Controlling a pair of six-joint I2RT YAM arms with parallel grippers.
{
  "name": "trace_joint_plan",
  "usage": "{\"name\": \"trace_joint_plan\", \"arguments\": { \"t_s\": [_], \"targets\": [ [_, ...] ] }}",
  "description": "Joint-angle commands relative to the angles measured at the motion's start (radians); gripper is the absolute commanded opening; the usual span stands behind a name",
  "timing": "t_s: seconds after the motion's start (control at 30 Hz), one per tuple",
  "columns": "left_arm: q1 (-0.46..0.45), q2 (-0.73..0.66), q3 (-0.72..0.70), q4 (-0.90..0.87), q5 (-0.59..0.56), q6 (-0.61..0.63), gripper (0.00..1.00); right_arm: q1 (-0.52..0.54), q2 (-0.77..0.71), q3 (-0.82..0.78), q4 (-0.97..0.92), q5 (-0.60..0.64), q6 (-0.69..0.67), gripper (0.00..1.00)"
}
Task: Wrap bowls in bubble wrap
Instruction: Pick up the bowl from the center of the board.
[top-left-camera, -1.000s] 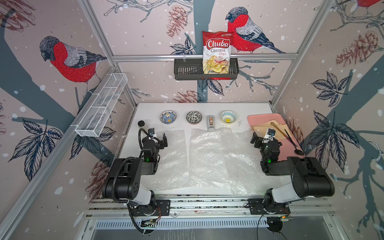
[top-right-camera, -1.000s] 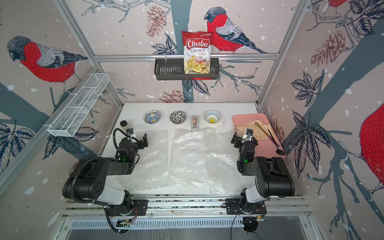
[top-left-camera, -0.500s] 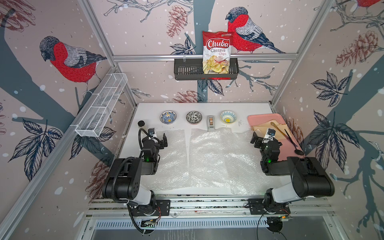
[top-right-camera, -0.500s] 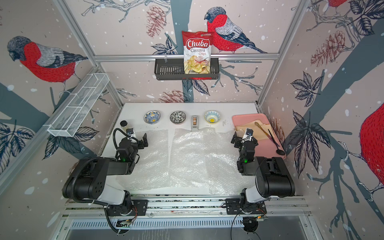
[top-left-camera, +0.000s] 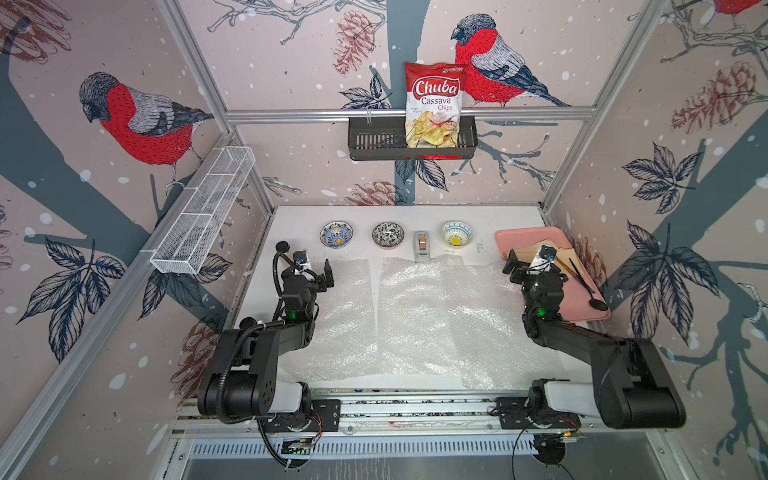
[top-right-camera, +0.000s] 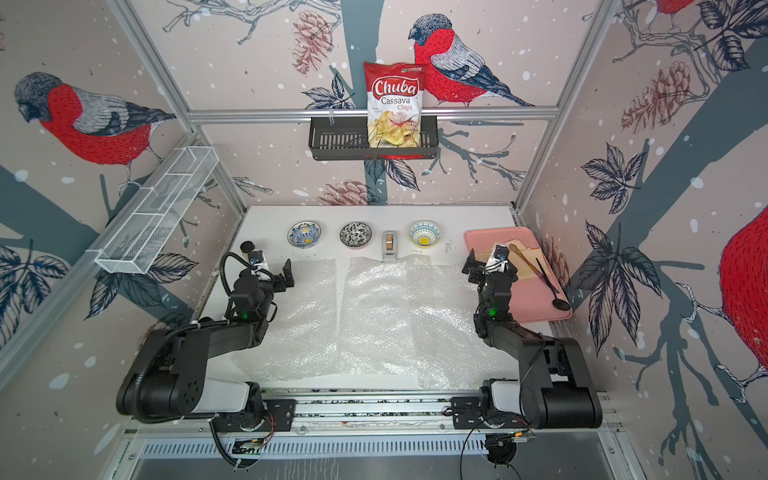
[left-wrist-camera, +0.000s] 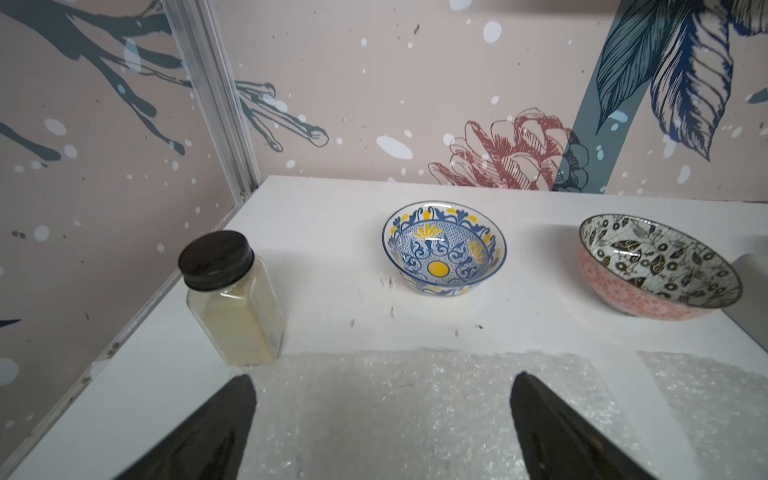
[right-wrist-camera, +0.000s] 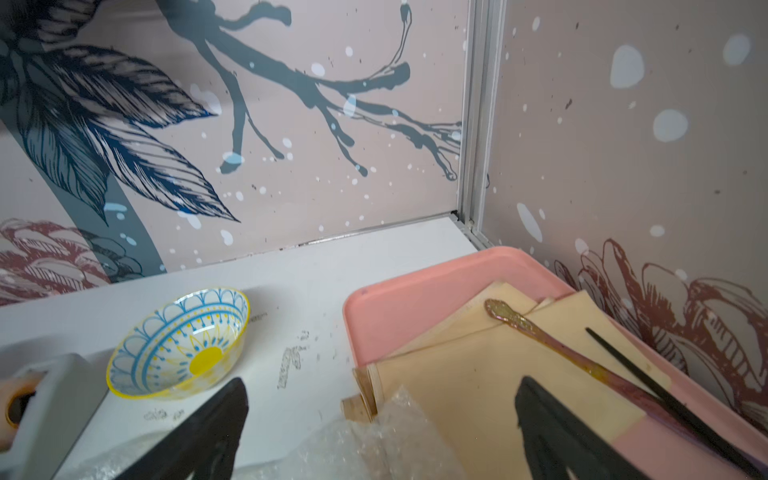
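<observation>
1. the three bowls stand upright and empty in a row near the back of the white table (top-left-camera: 299, 216), well apart from each other: the blue-and-yellow bowl (top-left-camera: 336, 234), the black-and-white bowl (top-left-camera: 387, 235) and the white bowl (top-left-camera: 456, 233) with a yellow centre.
2. the bubble wrap lies in front of them as a narrower sheet (top-left-camera: 345, 316) and a wider sheet (top-left-camera: 440, 320), side by side.
3. the left gripper (left-wrist-camera: 382, 380) hovers over the narrower sheet's far edge, jaws spread wide with nothing between them. the right gripper (right-wrist-camera: 381, 381) is just as wide and empty, over a crumpled corner of the wider sheet beside the pink tray (top-left-camera: 519, 237).
4. the arms cover the sheets' outer near corners in both top views. the tape dispenser (top-left-camera: 422, 245), between two bowls, is cut off in the right wrist view. only the black lid of the jar (left-wrist-camera: 232, 299) shows from above.
5. tan paper sheets (right-wrist-camera: 478, 374), a gold spoon (right-wrist-camera: 540, 336) and a black utensil (top-left-camera: 586, 286) lie on the tray.
6. the chips bag (top-left-camera: 434, 106) in the black basket (top-left-camera: 374, 141) reads "chuba cassava chips". the marks (right-wrist-camera: 291, 361) on the table are too smudged to read.
</observation>
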Motion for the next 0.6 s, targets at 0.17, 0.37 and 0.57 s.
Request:
{"name": "trace_joint_plan", "arguments": {
  "t_s": [0.17, 0.37, 0.57],
  "targets": [
    [0.003, -0.206, 0.125, -0.439, -0.146, -0.278, 0.98, -0.027, 0.105, 0.305, -0.516, -0.368, 0.356, 0.96],
    [-0.017, -0.199, 0.152, -0.456, 0.186, -0.380, 0.97, 0.115, 0.327, 0.624, -0.826, -0.382, 0.312, 0.90],
    [-0.176, -0.120, 0.178, -0.488, 0.245, -0.355, 0.96, 0.127, 0.558, 0.859, -0.993, -0.397, 0.331, 0.73]
  ]
}}
